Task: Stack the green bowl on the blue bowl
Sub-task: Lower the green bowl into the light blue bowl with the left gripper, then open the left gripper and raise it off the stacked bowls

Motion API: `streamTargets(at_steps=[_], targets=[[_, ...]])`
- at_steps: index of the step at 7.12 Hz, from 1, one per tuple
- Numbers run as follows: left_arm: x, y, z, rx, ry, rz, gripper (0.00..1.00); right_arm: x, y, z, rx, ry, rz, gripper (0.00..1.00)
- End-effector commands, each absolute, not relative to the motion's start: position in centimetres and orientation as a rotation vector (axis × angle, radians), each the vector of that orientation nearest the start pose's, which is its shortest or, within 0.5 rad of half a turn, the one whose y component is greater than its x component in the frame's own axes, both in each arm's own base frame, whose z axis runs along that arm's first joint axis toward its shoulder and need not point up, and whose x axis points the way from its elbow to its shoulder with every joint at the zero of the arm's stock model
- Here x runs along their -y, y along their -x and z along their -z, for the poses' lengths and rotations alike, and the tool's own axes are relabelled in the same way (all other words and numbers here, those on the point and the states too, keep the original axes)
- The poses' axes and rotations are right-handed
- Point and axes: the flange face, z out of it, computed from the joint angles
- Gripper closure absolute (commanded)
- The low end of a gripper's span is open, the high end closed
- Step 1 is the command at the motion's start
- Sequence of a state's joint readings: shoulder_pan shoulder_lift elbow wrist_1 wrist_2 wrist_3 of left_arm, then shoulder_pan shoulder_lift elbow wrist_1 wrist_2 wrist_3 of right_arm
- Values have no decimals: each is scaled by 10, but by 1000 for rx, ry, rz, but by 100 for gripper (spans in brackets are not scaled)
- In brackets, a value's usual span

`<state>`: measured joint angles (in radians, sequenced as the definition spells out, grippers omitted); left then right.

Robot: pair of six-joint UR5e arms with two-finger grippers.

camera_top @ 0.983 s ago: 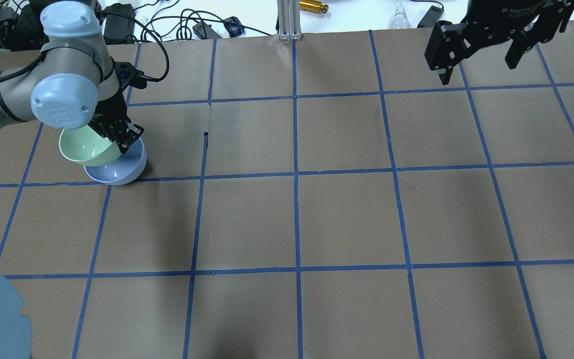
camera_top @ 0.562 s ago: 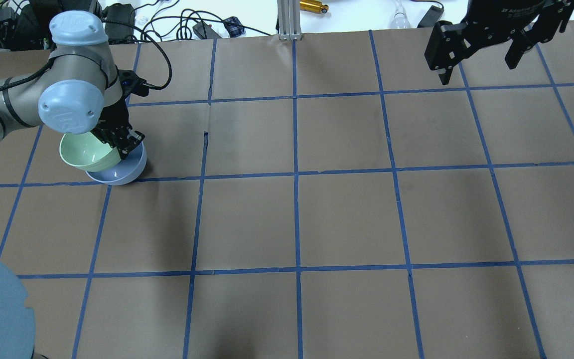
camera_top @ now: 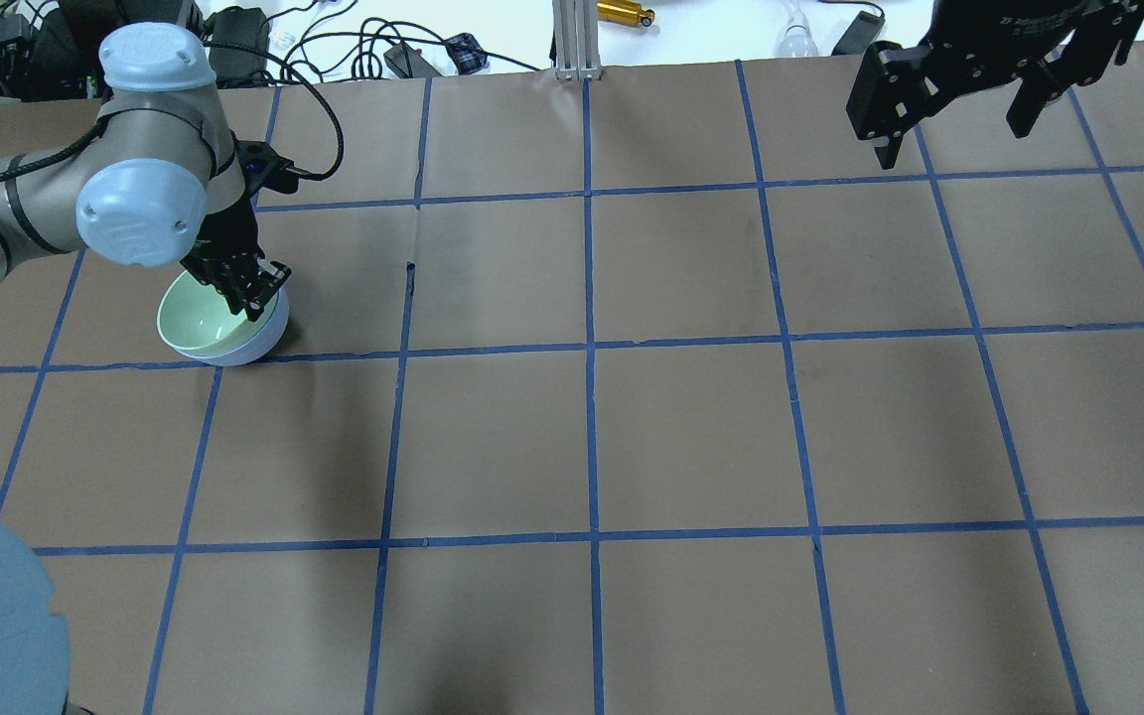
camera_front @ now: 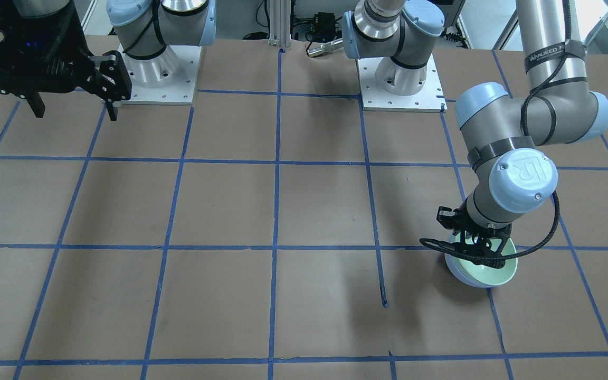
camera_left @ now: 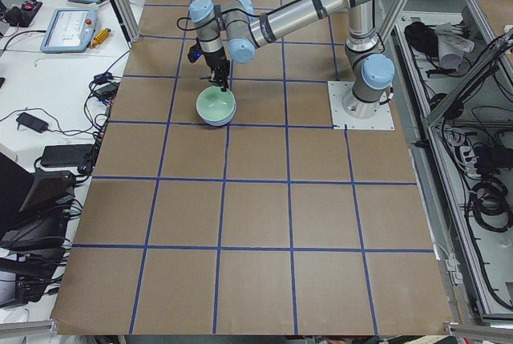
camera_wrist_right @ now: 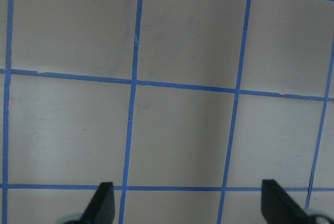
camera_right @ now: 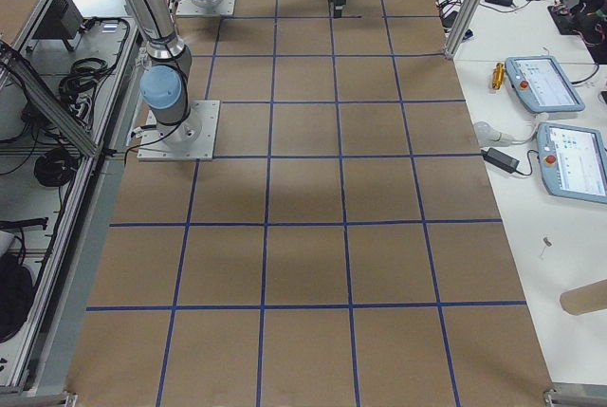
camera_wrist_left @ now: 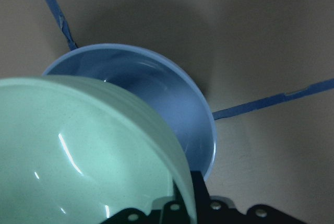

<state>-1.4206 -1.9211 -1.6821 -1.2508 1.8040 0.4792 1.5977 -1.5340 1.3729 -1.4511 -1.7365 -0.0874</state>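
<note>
The green bowl [camera_top: 207,316] is glossy pale mint with a thin light rim and small highlights on its inner wall. It sits down inside the blue bowl [camera_top: 260,344], tipped a little, so a crescent of periwinkle inner wall shows past its rim in the left wrist view. The left fingers [camera_top: 254,295] are opening at the green bowl's rim. Both bowls lie directly below them on the brown bench [camera_top: 691,427], beside a blue tape line [camera_top: 493,350]. The right fingers [camera_wrist_right: 103,205] hang spread wide, grasping nothing, well apart from the bowls.
</note>
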Motion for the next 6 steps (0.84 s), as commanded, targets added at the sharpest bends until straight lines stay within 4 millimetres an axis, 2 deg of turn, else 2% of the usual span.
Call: streamTargets(at_steps=[1, 3, 4, 6], targets=[[591, 27, -290, -2899, -512, -274, 0, 503, -130, -556, -3303, 182, 60, 0], [587, 45, -319, -2954, -457, -165, 0, 503, -130, -556, -3303, 182, 60, 0], [577, 55, -334, -3017, -334, -162, 0, 503, -131, -556, -3303, 184, 60, 0], [559, 99, -385, -3079, -221, -113, 0, 503, -131, -556, -3303, 184, 60, 0]])
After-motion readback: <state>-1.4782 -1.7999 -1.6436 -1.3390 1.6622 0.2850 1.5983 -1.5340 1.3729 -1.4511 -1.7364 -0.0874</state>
